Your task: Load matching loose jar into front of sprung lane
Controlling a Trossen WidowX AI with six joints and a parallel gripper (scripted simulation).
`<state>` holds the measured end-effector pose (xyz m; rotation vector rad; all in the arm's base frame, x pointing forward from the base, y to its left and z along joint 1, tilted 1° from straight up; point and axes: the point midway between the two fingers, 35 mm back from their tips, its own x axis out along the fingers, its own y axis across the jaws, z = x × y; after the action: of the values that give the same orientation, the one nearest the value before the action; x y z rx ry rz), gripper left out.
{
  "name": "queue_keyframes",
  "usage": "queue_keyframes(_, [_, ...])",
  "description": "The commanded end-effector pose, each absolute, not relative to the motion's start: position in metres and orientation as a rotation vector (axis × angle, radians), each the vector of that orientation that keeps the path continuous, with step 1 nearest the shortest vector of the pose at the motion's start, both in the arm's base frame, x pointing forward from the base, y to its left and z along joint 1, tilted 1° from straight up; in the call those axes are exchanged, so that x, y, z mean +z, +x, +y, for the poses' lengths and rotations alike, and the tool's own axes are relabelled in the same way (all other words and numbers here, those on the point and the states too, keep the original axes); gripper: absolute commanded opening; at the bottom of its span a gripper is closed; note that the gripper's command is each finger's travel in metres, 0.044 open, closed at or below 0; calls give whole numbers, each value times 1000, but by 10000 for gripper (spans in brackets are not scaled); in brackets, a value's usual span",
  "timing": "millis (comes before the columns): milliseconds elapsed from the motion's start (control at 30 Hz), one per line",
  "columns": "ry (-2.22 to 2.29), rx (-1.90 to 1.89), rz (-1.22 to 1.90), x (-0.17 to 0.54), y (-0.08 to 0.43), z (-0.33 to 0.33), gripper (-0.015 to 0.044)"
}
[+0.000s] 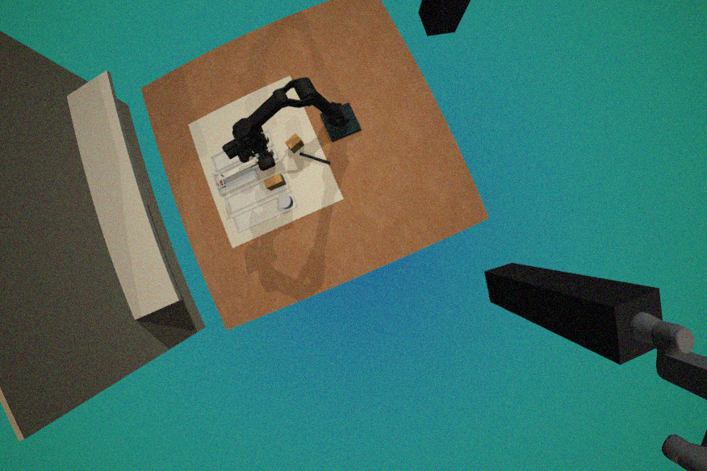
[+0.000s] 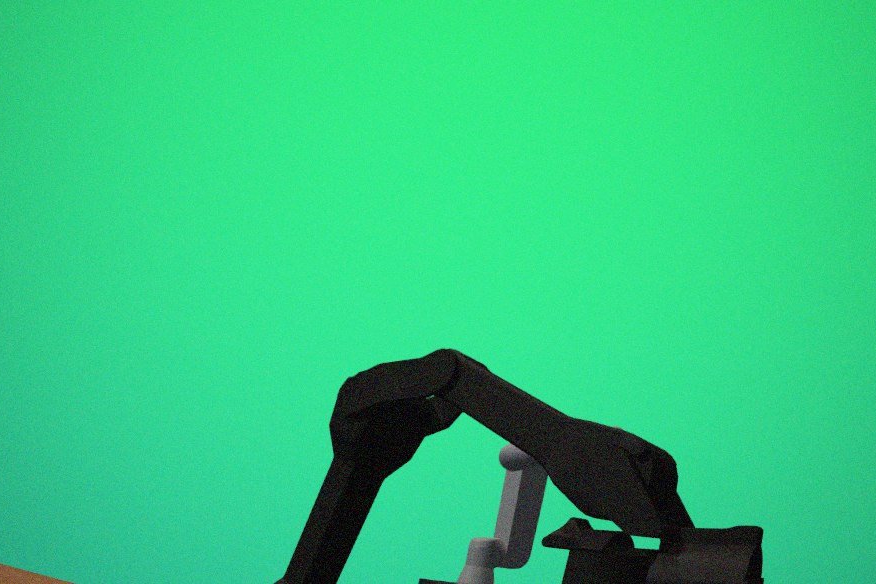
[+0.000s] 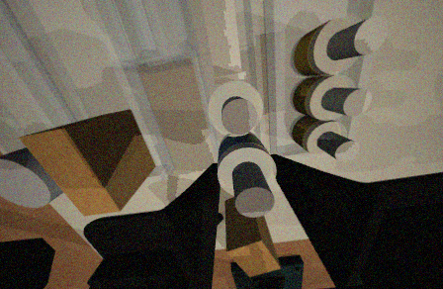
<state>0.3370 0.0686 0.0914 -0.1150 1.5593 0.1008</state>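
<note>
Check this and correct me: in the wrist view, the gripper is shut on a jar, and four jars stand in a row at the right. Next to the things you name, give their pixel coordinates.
The count is wrong: three jars [image 3: 319, 96] stand in that row, as the wrist view shows. The gripper [image 1: 265, 162] [image 3: 243, 163] is indeed shut on a jar [image 3: 245, 163].
</note>
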Motion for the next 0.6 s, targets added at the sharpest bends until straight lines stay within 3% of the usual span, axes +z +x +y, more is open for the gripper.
queue_keyframes(0, [-117,106,1532,94,344,70,0])
queue_keyframes(567, [-117,106,1532,93,346,70,0])
